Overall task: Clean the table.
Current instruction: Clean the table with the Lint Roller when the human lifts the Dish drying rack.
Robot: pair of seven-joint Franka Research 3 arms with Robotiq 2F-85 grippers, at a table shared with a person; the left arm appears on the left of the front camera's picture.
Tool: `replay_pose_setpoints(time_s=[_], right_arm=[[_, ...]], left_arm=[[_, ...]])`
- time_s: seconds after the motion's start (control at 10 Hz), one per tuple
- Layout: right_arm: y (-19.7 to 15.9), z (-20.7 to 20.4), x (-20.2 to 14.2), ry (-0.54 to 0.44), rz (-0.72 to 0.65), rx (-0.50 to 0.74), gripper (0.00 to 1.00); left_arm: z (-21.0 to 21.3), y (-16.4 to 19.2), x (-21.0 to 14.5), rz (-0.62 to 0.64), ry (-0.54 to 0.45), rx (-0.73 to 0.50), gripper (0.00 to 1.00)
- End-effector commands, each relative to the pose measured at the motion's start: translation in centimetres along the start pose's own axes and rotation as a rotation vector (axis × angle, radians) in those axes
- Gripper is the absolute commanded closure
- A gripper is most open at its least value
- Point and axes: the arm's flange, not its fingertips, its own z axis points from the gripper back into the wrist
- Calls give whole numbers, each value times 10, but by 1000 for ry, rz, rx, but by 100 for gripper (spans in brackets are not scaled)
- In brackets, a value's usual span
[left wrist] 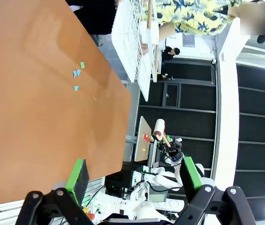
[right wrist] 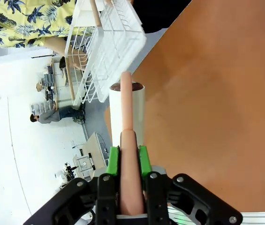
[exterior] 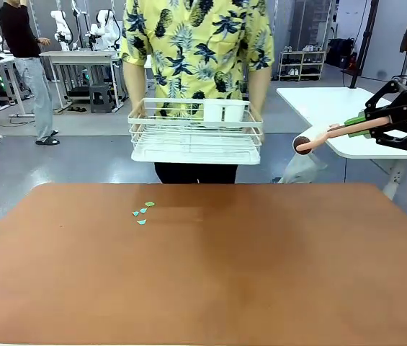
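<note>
Well, my right gripper [exterior: 356, 127] is clamped tight on the pink handle of a lint roller [exterior: 310, 141]. The green pads sit on either side of the handle and the roll sticks out ahead, up in the air off the far right corner of the table [exterior: 275, 274]. My left gripper [left wrist: 135, 174] is wide open and empty, held well above the top. The table stretches out in front of me, with a few small teal scraps [exterior: 142, 212] lying left of centre towards its far edge. A person [exterior: 196, 43] at the far side holds a white wire rack [exterior: 196, 137] lifted clear of it.

The top looks smooth, hard and heavy, so there's nothing for me to grip; I'd expect it to take firm roller pressure without giving. The scraps look paper-thin and light and would probably skid if swept, so I'd press the roll straight down onto them
</note>
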Motion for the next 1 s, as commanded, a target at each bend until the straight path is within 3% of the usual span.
replay_pose_setpoints(time_s=[0.0, 0.1, 0.2, 0.4, 0.7, 0.9], right_arm=[[0, 0, 0, 3, -2, 1, 97], [0, 0, 0, 3, -2, 1, 97], [0, 0, 0, 0, 0, 0, 79], [56, -28, 4, 63, 175, -96, 79], [119, -127, -9, 277, 388, -240, 79], [112, -204, -34, 409, 403, -258, 79]], left_arm=[[3, 1, -3, -13, 10, -8, 0], [3, 1, -3, -13, 10, -8, 0], [3, 1, -3, -13, 10, -8, 0], [3, 1, -3, -13, 10, -8, 0], [3, 1, -3, -13, 10, -8, 0], [3, 1, -3, -13, 10, -8, 0]])
